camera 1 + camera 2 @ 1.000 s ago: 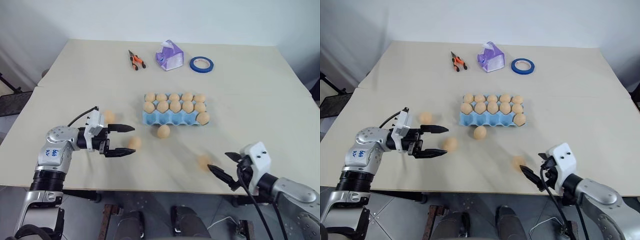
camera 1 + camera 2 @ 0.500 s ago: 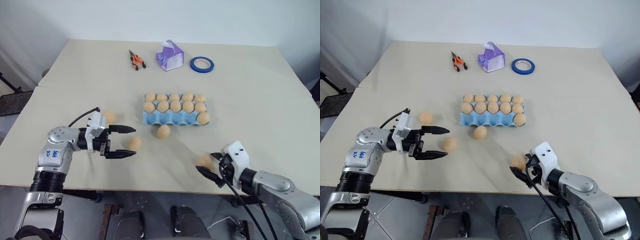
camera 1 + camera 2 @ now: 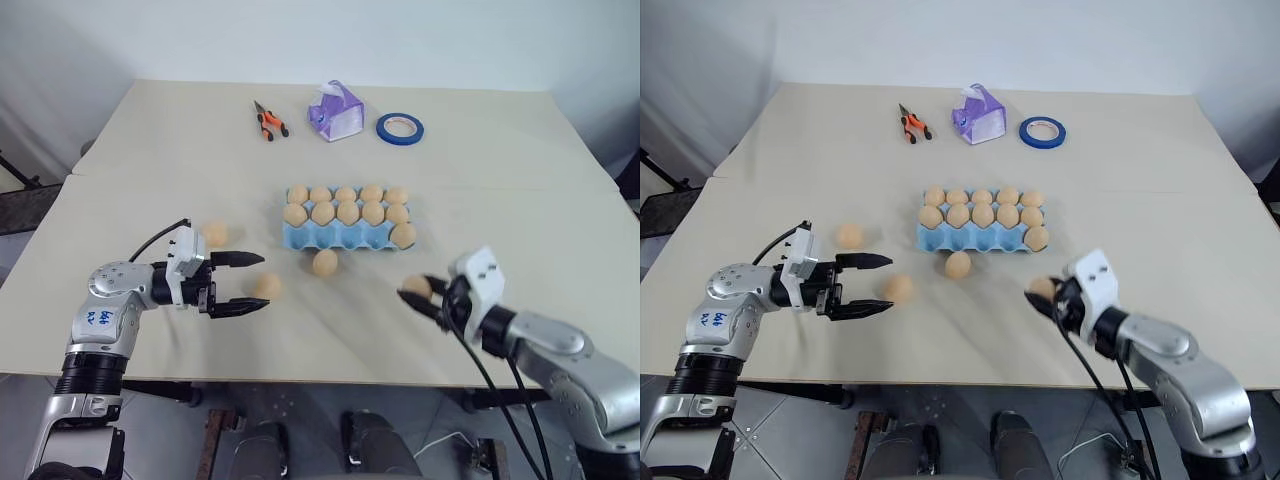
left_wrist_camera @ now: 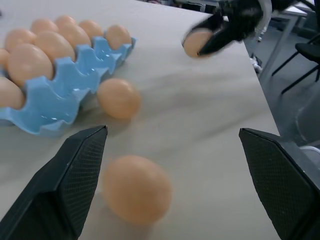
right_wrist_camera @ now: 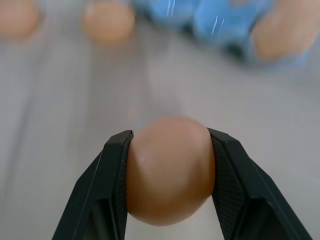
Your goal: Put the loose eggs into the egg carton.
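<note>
Pale walls back a beige counter (image 3: 520, 210). One blue egg carton (image 3: 345, 236) at its centre holds eleven eggs. Three loose eggs (image 3: 325, 262) lie before it; a fourth egg (image 3: 416, 288) sits clamped in the right gripper (image 3: 420, 295) jaws. Left gripper (image 3: 250, 283) jaws gape wide.

The eggs (image 4: 135, 188) look smooth and matt, like plastic. The egg carton (image 4: 60, 85) is moulded blue plastic with a slight gloss in its cups. The table (image 3: 500, 180) has a pale, matt, faintly grained top. The right gripper's fingers (image 5: 233, 185) carry finely textured black pads.
</note>
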`<state>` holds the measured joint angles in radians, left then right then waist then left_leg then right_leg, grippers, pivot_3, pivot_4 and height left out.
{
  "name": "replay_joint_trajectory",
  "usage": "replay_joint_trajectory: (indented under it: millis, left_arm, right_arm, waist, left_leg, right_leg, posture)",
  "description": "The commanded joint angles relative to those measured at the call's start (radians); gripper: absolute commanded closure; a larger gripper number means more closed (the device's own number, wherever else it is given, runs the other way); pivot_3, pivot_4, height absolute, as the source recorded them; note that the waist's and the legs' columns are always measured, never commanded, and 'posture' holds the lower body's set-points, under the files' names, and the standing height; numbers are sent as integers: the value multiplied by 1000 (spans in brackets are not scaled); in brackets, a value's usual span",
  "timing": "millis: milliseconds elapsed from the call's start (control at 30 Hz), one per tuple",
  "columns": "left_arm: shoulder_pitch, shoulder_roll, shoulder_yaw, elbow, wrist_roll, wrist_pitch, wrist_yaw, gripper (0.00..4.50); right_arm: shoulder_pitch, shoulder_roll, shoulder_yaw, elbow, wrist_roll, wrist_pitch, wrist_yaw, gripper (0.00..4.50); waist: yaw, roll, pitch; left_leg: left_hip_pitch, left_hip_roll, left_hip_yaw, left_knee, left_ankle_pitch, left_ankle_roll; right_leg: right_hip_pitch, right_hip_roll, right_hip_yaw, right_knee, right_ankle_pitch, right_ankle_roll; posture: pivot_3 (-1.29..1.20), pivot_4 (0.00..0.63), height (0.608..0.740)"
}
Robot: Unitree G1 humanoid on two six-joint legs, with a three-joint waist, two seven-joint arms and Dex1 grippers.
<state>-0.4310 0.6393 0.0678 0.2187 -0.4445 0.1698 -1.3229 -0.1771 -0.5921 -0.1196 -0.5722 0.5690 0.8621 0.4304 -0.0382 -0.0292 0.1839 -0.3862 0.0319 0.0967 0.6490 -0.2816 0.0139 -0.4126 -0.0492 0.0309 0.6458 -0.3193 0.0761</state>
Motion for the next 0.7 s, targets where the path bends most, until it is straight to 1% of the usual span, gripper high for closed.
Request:
replay_joint_trajectory:
  millis: [33, 200, 367, 533, 700]
  left_arm:
    - [-1, -9, 33, -31, -18, -23, 28, 0]
    - [-13, -32, 60, -25, -18, -40, 94, 0]
    - [0, -38, 84, -28, -8, -63, 147, 0]
    - [41, -13, 120, -61, -16, -55, 176, 0]
    - [117, 37, 166, -126, -38, -15, 183, 0]
  right_arm:
    - [-111, 32, 1, 36, 3, 30, -45, 2722]
    - [-275, 106, 82, 179, -69, 5, -86, 2722]
    - [-364, 156, 161, 338, -169, -89, -77, 2722]
    - [-401, 178, 186, 418, -231, -144, -67, 2722]
    - [-422, 199, 205, 471, -276, -184, -56, 2722]
  waist:
    - [3, 0, 0]
    - [6, 0, 0]
    - [6, 0, 0]
    - [5, 0, 0]
    - [-6, 0, 0]
  left_leg:
    - [0, 0, 0, 0, 0, 0]
    - [-3, 0, -1, -1, -1, -1]
    - [-5, 0, -1, -1, -1, 0]
    - [-5, 0, 0, -1, -1, 0]
    - [-5, 0, 0, -1, -1, -1]
  right_leg:
    - [0, 0, 0, 0, 0, 0]
    - [-3, 0, -2, -1, -1, -1]
    - [-4, 0, -3, -2, -1, -1]
    - [-4, 0, -3, -2, 0, -1]
    - [-5, 0, -3, -1, 0, -1]
  posture:
    - [0, 150, 740]
    - [0, 150, 740]
    - [0, 150, 740]
    - [0, 150, 740]
    - [0, 150, 740]
